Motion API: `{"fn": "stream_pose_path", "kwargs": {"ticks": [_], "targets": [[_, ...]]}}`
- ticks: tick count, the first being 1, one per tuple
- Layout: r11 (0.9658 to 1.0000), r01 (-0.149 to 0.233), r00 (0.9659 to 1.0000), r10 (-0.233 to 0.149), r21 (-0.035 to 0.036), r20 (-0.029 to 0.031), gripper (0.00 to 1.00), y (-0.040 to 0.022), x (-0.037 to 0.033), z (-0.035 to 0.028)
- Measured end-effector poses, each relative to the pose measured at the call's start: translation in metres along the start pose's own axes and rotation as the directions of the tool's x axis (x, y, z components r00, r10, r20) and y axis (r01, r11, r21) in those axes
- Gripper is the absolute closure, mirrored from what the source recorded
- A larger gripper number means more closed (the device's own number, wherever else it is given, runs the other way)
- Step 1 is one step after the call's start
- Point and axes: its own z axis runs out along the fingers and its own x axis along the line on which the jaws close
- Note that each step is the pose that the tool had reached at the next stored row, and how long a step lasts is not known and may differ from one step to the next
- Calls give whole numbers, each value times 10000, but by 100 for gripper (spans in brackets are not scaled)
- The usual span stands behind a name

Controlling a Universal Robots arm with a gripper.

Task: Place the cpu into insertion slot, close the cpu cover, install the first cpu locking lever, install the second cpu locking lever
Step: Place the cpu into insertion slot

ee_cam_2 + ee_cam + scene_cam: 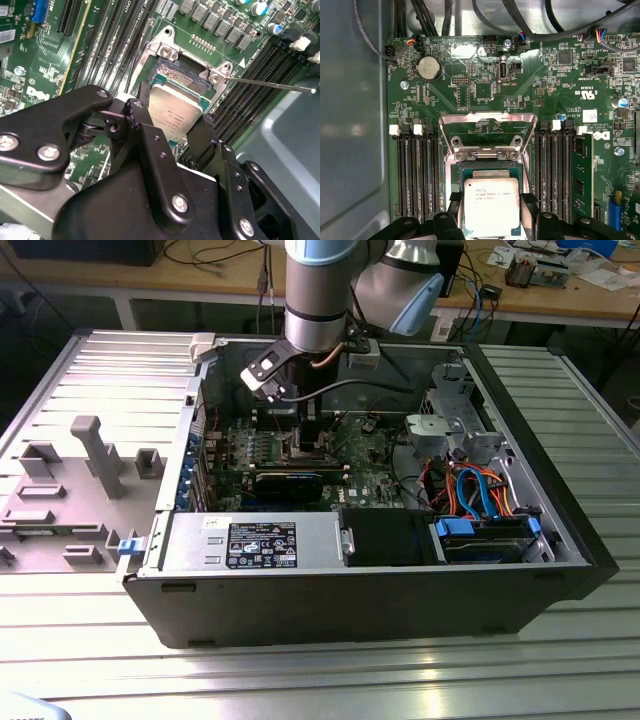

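Workshop benches with loose cables formed the background, and a ribbed metal tabletop [320, 680] carried an open computer case [400, 610] lying on its side. The robot arm [315, 300] reached down into the case over the green motherboard [470, 75].

The jaws stood closed to the width of the cpu [491, 207] and gripped it by two opposite edges, metal top facing up, as both wrist views showed. The chip hung directly over the insertion slot [181, 76]. In the second wrist view a strip of the slot's dark pin field showed past the chip's far edge. Whether the chip was already resting in the slot or was just above it could not be told.

Beyond the jaws the cpu cover [490, 118] stood swung open on its hinge, with the board visible through its cut-out middle. A thin locking lever [270, 86] stuck out unlatched to one side of the jaws. The second lever could not be made out. Rows of black memory slots [415, 175] flanked the jaws on both sides.

Judged progress: the work stood within the first step. The chip had been brought to the slot but not released. The cover was not yet closed and neither lever was yet installed.
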Motion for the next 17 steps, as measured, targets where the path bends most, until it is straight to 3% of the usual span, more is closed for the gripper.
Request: {"fn": "stream_pose_path", "kwargs": {"ticks": [12, 17], "targets": [[10000, -3, 10000, 3, 0, -1, 45, -15, -1, 137], [10000, -13, 10000, 13, 1, -7, 45, -20, 1, 165]]}}
